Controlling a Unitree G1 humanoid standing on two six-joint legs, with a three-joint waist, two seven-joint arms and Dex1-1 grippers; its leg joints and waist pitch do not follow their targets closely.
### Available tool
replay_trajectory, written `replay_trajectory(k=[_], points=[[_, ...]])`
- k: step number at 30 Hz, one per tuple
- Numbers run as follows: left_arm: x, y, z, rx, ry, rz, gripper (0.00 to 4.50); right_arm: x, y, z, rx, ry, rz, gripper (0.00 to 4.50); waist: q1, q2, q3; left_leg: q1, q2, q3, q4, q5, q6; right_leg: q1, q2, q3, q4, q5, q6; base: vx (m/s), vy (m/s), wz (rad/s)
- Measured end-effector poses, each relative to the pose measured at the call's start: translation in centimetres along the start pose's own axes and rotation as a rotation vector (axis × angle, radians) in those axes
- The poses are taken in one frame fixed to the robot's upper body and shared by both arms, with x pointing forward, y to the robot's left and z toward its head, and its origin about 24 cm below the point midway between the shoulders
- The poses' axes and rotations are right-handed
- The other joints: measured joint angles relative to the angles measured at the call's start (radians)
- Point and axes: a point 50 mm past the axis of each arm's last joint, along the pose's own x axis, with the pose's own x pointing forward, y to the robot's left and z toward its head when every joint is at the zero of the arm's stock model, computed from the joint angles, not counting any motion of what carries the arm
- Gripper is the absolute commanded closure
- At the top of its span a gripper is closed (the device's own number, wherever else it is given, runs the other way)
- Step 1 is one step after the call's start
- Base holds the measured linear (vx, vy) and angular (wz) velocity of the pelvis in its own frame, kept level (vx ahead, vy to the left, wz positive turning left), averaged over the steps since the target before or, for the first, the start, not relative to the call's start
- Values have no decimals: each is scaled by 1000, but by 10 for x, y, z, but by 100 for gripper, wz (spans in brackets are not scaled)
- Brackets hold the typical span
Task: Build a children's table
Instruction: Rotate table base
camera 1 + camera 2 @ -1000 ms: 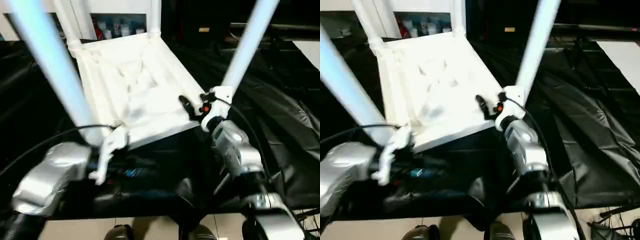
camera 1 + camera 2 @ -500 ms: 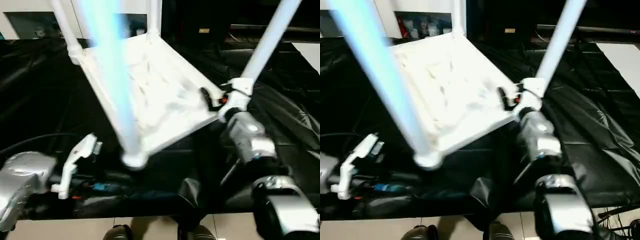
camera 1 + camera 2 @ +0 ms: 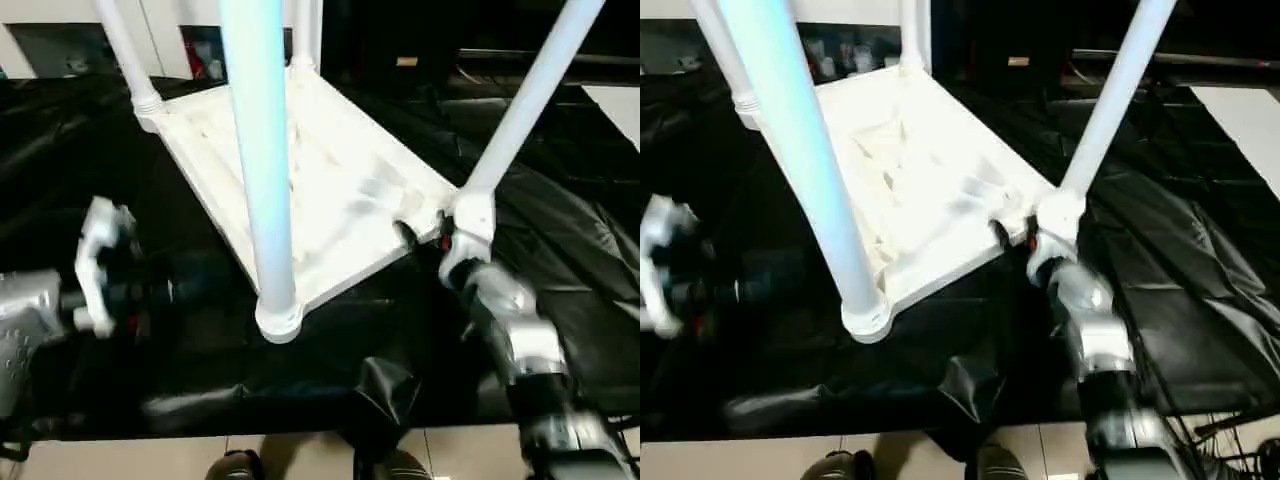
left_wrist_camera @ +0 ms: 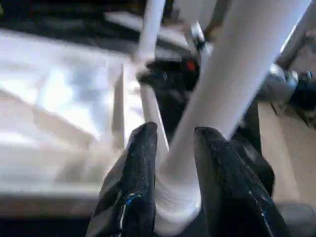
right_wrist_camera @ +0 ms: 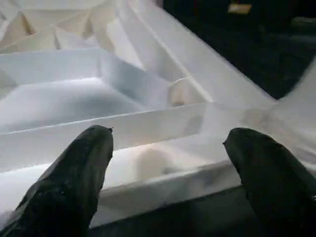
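The upturned white tabletop lies ribbed side up at the centre of the black-draped counter, its four white legs standing in the corner sockets. The left gripper is off at nine o'clock with its jaws aimed at the near leg's base. The right gripper sits at the four-o'clock corner, jaws spread wide, grasping nothing.

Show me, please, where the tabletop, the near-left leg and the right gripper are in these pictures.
tabletop (image 3: 340, 180), left eye view, on its ribbed underside.
near-left leg (image 3: 262, 170), left eye view, on the middle of its tube.
right gripper (image 5: 168, 148), right wrist view, midway between its fingertips.
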Motion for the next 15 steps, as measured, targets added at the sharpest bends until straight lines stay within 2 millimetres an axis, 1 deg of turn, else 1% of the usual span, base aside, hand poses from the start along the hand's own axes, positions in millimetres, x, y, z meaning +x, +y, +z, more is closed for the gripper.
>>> replay_trajectory(k=[2, 4, 5, 7, 8, 10, 12, 13, 14, 15], points=[[0, 1, 1, 0, -6, -5, 261, -4, -3, -2, -7, 24, -29, 45, -1, 0, 0, 0, 0, 0, 0, 0, 0, 0, 0, 0, 0, 0, 0, 0, 0, 0], [1, 0, 2, -4, -13, -25, 261, -7, -5, -3, -15, 37, -50, 45, -5, 0, 0, 0, 0, 0, 0, 0, 0, -1, 0, 0, 0, 0, 0, 0, 0, 0], [3, -1, 2, -6, -13, -39, 237, -9, -8, -2, -38, 47, -73, 45, -4, 0, 0, 0, 0, 0, -1, 0, 0, -1, 0, 0, 0, 0, 0, 0, 0, 0], [5, -2, 2, -9, -17, -57, 222, -14, -22, -1, -76, 74, -151, 45, -2, 0, 0, 0, 0, 0, -1, 0, 0, -1, 0, 0, 0, -1, 1, 0, 0, 0], [5, -2, 2, -12, -21, -65, 222, -16, -28, -2, -80, 88, -186, 45, -1, 0, 0, 0, 0, 0, -1, 0, 0, -1, 0, 0, 0, -1, 1, 0, 0, 0], [5, -2, 2, -17, -24, -78, 189, -23, -38, -8, -79, 127, -250, 45, 0, 0, 0, 0, 0, 0, -2, 0, 0, -1, 0, 0, 0, -1, 2, 0, 0, 0], [3, -2, 2, -21, -21, -92, 185, -26, -41, -13, -68, 152, -269, 45, -2, 0, 0, 0, 0, 0, -2, 0, 0, -1, 0, 0, 0, -1, 2, 0, 0, 0], [3, -2, 1, -23, -20, -94, 169, -26, -41, -14, -61, 158, -266, 45, -7, 0, 0, 0, 0, 0, -2, 0, 0, -2, 0, 0, 0, -2, 3, 0, 0, 0], [3, -3, 1, -23, -20, -101, 169, -26, -40, -15, -56, 159, -264, 45, -11, 0, 0, 0, 0, 0, -2, 0, 0, -2, 0, 0, 1, -2, 3, 0, 0, 0], [3, -3, 1, -23, -20, -106, 157, -25, -39, -15, -52, 159, -259, 45, -14, 0, 0, 0, 0, 0, -2, 0, 0, -2, 0, 0, 1, -3, 5, 0, 0, 0]])
